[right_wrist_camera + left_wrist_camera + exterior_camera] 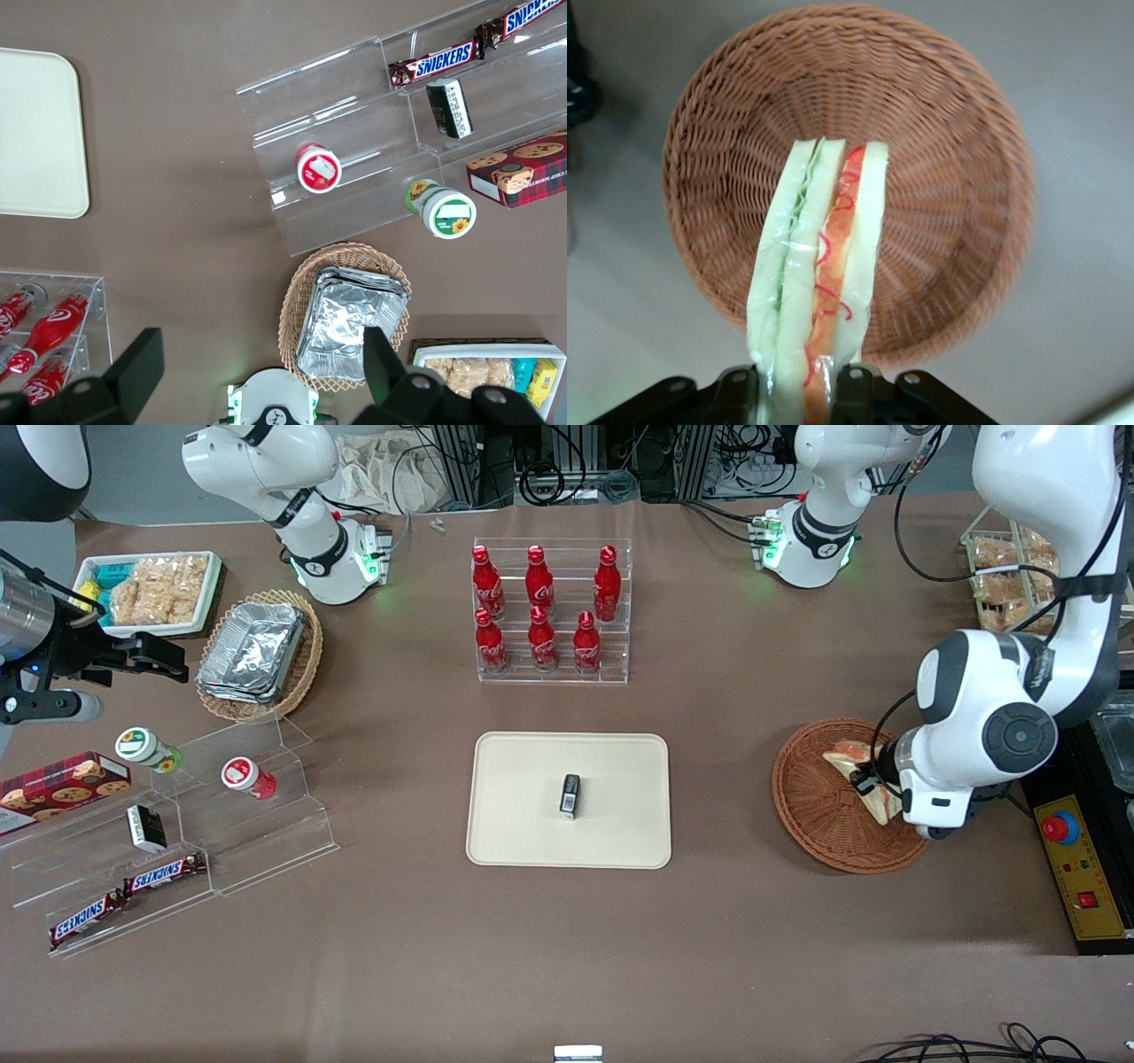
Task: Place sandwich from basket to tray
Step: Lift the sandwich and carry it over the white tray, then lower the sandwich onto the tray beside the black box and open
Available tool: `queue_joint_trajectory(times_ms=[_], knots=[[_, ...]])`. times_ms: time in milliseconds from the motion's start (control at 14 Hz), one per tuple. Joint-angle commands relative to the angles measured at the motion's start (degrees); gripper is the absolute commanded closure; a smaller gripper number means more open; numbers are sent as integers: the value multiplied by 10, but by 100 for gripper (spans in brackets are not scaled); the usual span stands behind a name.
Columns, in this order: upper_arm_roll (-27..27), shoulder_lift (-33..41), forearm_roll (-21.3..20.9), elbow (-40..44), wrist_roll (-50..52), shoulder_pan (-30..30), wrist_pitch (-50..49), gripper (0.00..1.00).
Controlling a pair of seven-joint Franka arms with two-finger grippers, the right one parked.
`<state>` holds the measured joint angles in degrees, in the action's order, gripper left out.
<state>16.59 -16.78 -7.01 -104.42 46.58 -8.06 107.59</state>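
The sandwich [819, 266], a white bread wedge with red and green filling, is clamped between the black fingers of my left gripper [799, 390] and held above the reddish-brown wicker basket [939, 168]. In the front view the gripper [873, 788] and sandwich [852, 760] hang over the basket [819, 815] at the working arm's end of the table. The beige tray [523, 806] lies mid-table with a small dark packet [570, 795] on it.
A clear rack of red cola bottles [549, 611] stands farther from the front camera than the tray. Toward the parked arm's end are a tan basket of foil containers [257, 651], acrylic shelves with snacks [177, 841], and a white snack tray [151, 589].
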Motion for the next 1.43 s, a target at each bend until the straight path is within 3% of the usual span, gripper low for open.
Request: queue_joint_trajectory(times_ms=[0,357,643,857,1357], knots=[[66,-6,-9,93,14,4,-100,100],[180,-34,-9,156,0,37,-127,100],[182,-91,-16,157,-26,118,-47,100],[182,-137,-83,150,-44,156,5,100],[172,-244,-143,150,-40,167,129,100]])
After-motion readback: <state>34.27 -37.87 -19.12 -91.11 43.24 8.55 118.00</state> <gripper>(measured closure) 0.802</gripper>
